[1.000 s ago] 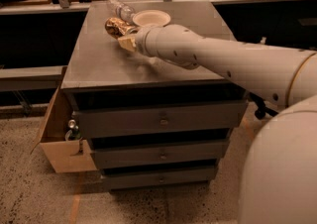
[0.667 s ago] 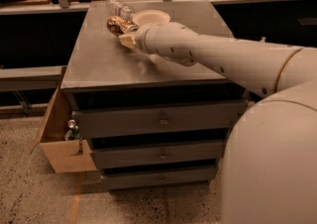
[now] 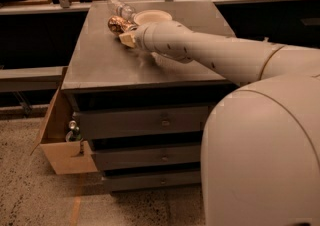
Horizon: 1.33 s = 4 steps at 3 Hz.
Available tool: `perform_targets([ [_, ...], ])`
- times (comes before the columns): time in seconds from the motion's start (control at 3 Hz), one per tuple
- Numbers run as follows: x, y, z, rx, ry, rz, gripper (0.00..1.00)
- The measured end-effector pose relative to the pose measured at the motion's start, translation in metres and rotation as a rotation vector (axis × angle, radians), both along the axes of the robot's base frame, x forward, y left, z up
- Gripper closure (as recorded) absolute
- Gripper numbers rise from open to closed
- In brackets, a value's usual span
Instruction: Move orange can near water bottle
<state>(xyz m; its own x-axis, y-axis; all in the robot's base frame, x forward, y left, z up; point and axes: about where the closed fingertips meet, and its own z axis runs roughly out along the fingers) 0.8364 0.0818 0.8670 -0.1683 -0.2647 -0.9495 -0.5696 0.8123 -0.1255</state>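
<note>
The orange can point(image 3: 117, 24), shiny orange-gold, lies at the far left of the grey cabinet top point(image 3: 100, 60). My gripper point(image 3: 125, 34) reaches in from the right on a long cream arm and is partly open at the can's near right side; most of the gripper is hidden behind the wrist. The water bottle point(image 3: 120, 7), clear and crinkled, lies just beyond the can, close to it, at the cabinet's back edge.
A cream round bowl point(image 3: 152, 17) sits right of the can, partly behind my arm. The cabinet has drawers point(image 3: 160, 120) below. An open cardboard box point(image 3: 60, 145) holding small bottles stands at its left. My base point(image 3: 265, 160) fills the lower right.
My arm has pushed slightly farther back and left, and the orange can has shifted a little toward the water bottle with it.
</note>
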Motion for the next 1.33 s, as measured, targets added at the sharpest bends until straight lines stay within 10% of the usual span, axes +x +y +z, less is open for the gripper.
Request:
perform_targets([
  [1.33, 0.0195, -0.0084, -0.0053, 0.005, 0.010, -0.029, 0.00],
])
